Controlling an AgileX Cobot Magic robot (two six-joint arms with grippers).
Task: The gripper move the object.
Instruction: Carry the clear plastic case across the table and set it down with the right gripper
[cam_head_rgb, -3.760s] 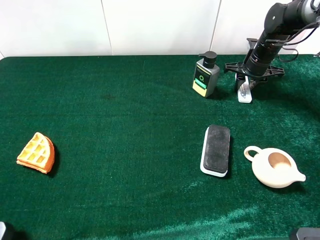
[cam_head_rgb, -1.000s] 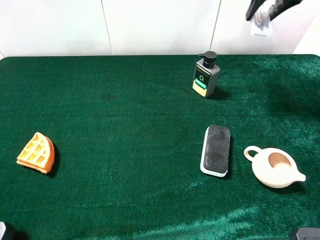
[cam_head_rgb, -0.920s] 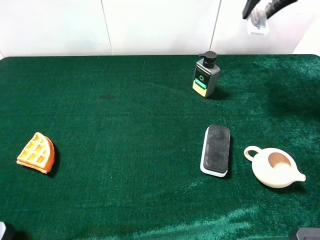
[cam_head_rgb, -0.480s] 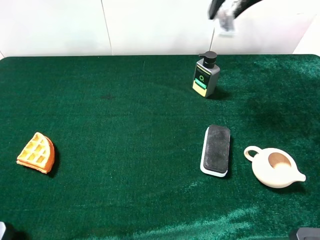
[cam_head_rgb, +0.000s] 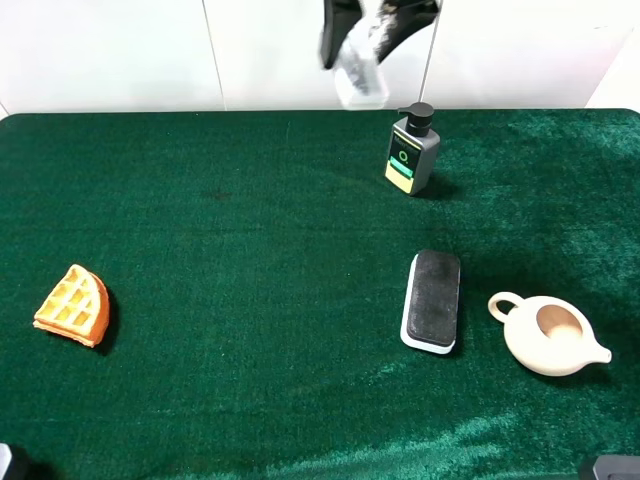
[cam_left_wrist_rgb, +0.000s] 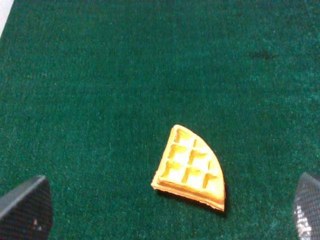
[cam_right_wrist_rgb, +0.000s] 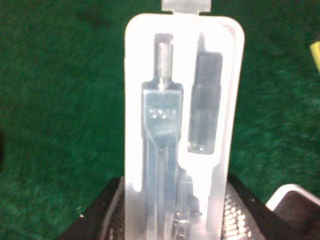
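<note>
1. Right gripper (cam_head_rgb: 372, 20) clamps one end of the object (cam_right_wrist_rgb: 182, 115), held aloft near the bottle (cam_head_rgb: 411, 150).
2. Likely light, stiff, slick plastic; a flat-faced end pinch looks adequate.
3. Left gripper (cam_left_wrist_rgb: 165, 220) gapes wide, empty.

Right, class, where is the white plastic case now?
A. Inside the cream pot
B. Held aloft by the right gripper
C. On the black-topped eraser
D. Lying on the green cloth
B: the right wrist view shows the white plastic case clamped in the right gripper, and the high view shows it raised clear of the green cloth.
</note>
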